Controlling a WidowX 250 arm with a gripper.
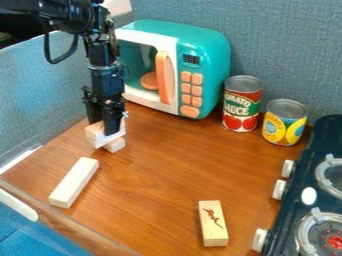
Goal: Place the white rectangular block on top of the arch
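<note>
The gripper (107,131) hangs straight down at the left, in front of the toy microwave, low over a small group of pale pieces. One pale wood piece (93,131) shows at its left side, and another wood end (115,145) shows below it at the right. A whiter part (105,138) lies between them. The gripper covers much of this group, so I cannot tell whether it is the arch. A long white rectangular block (73,182) lies flat and slanted on the table nearer the camera, apart from the gripper.
A teal toy microwave (207,65) stands at the back, with a tomato can (242,103) and a yellow-labelled can (284,122) to its right. A wooden block with red marks (213,223) lies at the front. The dark stove (327,137) lines the right side of the brown table (160,165).
</note>
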